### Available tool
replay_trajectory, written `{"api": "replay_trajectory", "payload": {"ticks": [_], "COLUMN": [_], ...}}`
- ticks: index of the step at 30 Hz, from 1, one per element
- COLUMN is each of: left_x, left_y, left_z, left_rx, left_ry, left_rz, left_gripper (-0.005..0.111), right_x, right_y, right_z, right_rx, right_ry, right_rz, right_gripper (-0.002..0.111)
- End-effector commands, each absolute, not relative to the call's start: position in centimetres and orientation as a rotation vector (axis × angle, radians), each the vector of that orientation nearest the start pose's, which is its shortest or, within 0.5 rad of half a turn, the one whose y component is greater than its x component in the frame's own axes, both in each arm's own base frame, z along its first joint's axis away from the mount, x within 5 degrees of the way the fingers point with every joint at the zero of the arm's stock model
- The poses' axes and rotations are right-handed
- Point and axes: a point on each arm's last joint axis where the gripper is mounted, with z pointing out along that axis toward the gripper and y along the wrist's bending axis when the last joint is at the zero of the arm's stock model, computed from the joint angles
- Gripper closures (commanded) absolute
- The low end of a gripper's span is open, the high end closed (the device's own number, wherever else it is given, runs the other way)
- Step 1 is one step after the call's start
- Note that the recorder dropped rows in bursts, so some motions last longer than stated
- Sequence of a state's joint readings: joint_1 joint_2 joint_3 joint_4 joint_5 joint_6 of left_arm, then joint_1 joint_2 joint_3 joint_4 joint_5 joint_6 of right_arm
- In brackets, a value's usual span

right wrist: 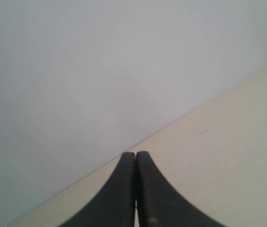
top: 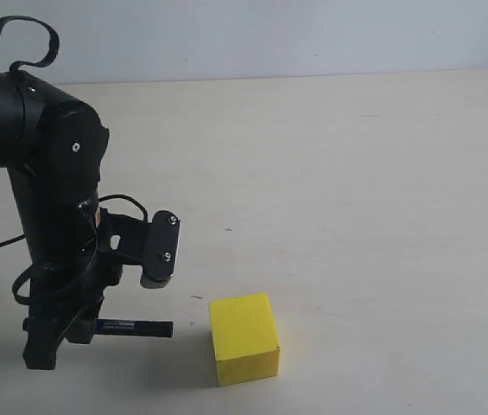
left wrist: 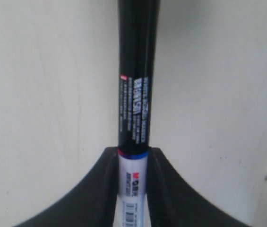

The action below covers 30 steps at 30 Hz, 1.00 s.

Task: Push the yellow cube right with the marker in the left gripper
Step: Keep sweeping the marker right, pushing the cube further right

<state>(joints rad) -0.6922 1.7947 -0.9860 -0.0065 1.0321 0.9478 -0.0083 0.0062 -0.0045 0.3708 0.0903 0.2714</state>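
The yellow cube (top: 244, 337) rests on the table near the front, right of my left arm. My left gripper (top: 86, 328) is low over the table and shut on the marker (top: 136, 328), which lies level and points right at the cube's left face. A small gap separates the marker's black tip from the cube. In the left wrist view the fingertips of the left gripper (left wrist: 133, 151) clamp the white barrel, and the black part of the marker (left wrist: 135, 94) sticks out ahead; the cube is out of that view. My right gripper (right wrist: 135, 154) is shut and holds nothing.
The pale beige table (top: 356, 190) runs back to a light wall (top: 269, 35). The bulky black left arm (top: 45, 156) and its looping cables fill the left side of the exterior view. The right arm does not show there.
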Motion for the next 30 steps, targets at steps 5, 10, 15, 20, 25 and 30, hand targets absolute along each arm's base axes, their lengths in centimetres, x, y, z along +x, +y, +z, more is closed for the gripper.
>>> {"api": "replay_trajectory", "payload": {"ticks": [5, 10, 15, 20, 25, 30], "left_x": [20.7, 19.8, 20.8, 21.7, 21.6, 20.8], "left_y": [-20.7, -22.9, -21.7, -19.9, -20.2, -22.2], "left_z": [15.1, 15.3, 15.5, 15.5, 15.4, 14.4], "left_rx": [-2.097, -2.202, -2.219, -2.090, -2.107, -2.163], "left_ry": [-2.178, -2.197, -2.110, -2.146, -2.139, -2.094], "left_rz": [0.080, 0.118, -0.028, -0.035, -0.034, -0.014], "left_gripper": [0.107, 0.107, 0.107, 0.107, 0.107, 0.107], "right_x": [5.6, 5.6, 5.6, 5.6, 5.6, 5.6], "right_y": [0.2, 0.2, 0.2, 0.2, 0.2, 0.2], "right_z": [20.6, 20.6, 20.6, 20.6, 20.6, 20.6], "right_rx": [0.477, 0.477, 0.477, 0.477, 0.477, 0.474], "right_ry": [1.515, 1.515, 1.515, 1.515, 1.515, 1.515], "right_rz": [0.508, 0.508, 0.508, 0.508, 0.508, 0.504], "right_gripper": [0.108, 0.108, 0.108, 0.108, 0.108, 0.108]}}
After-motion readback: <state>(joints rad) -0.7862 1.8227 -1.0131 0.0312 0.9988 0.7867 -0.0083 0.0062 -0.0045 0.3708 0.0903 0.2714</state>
